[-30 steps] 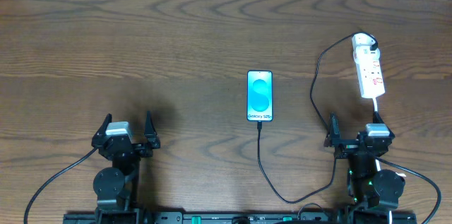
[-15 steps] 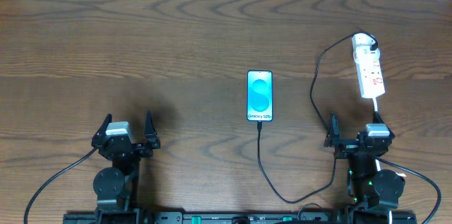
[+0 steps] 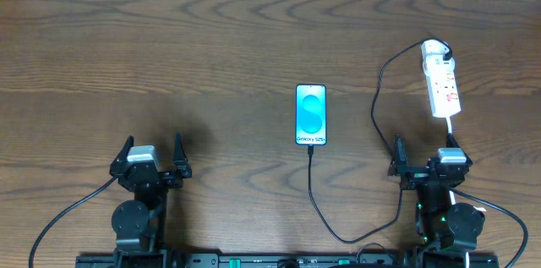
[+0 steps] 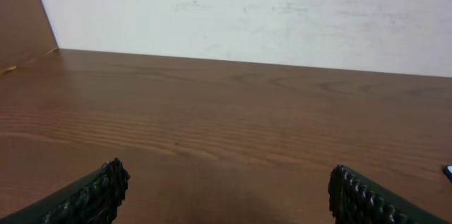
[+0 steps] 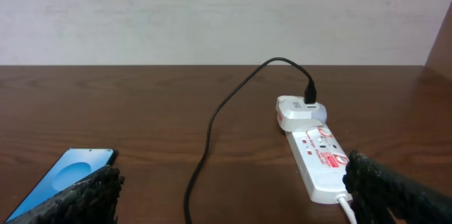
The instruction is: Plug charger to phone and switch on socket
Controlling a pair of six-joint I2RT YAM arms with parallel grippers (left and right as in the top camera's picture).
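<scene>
Socket [image 3: 441,82] sits just far of my right hand [image 3: 424,156], long axis near-far; left hand [image 3: 152,154] well apart. Both released, w/ nothing held.

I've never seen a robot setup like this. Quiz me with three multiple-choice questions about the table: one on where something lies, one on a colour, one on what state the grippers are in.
1. Where does the socket lie relative to the phone?
A. on the robot's right of it
B. on the robot's left of it
C. on top of it

2. What colour is the phone's screen?
A. red
B. cyan-blue
C. green

3. How do the left gripper and the right gripper stand?
A. both open and empty
B. left holds the phone
C. right is shut on the socket

Answers:
1 A: the overhead view shows the socket on the right arm's side.
2 B: the screen glows cyan-blue.
3 A: each wrist view shows the fingers spread with nothing between them.
</scene>
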